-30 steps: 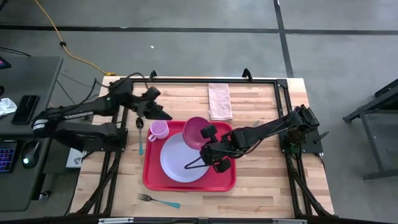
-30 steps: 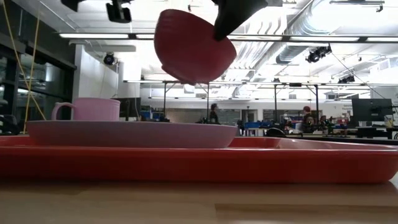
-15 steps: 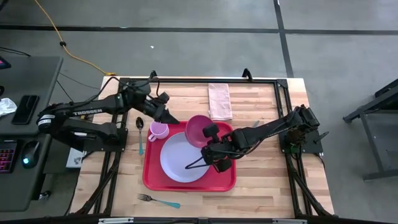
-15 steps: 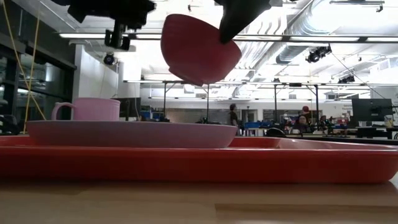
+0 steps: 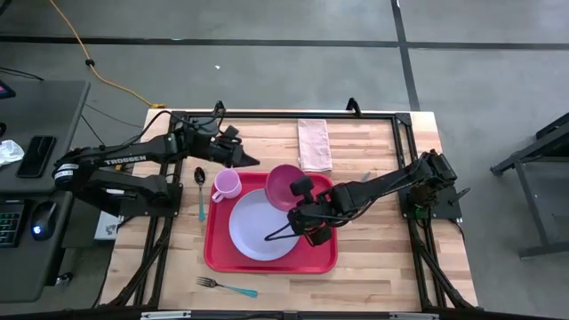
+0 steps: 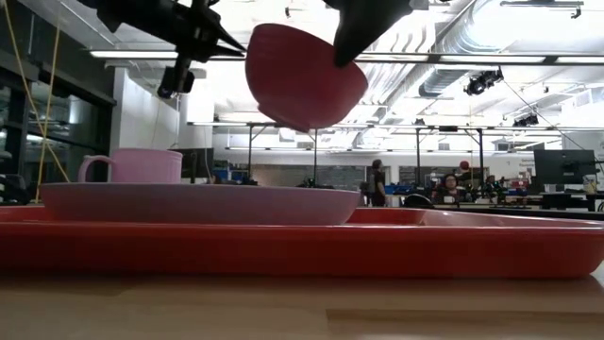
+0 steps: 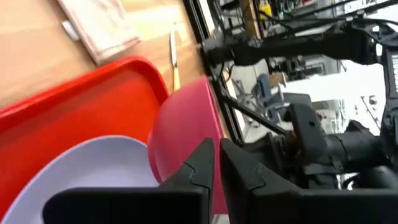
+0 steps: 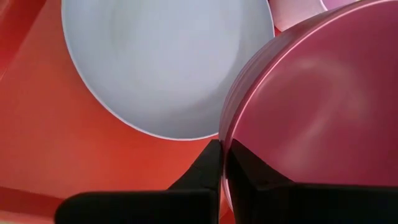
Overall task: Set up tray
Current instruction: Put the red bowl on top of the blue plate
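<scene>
The red tray [image 5: 313, 254] lies at the table's middle with a round lavender plate [image 5: 256, 228] on it. A pink mug [image 5: 226, 185] stands at the tray's far left corner. A magenta bowl [image 5: 282, 181] hangs tilted over the tray's far part, with my right gripper [image 5: 299, 190] shut on it. My left gripper [image 5: 251, 163] hovers slightly open and holding nothing just above and beyond the mug, its tips pointing nearly level toward the bowl [image 7: 186, 130]. My right gripper pinches the bowl's rim [image 8: 225, 135] on the side toward the table's right, one finger inside the bowl and one outside. The fingers slant down from the right. The bowl is lifted clear of tray and plate and tilted [image 6: 302, 80].
A spoon [image 5: 200, 182] lies on the table left of the tray and a fork [image 5: 227, 287] near the front edge. A folded napkin [image 5: 313, 144] sits at the far side. A knife [image 7: 173, 57] lies right of the tray. Black frame rails border the table.
My left gripper has sunk and gone toward the table's right, toward the bowl, and has tipped from pointing steeply down to nearly level. The bowl has stayed aloft in my right gripper.
</scene>
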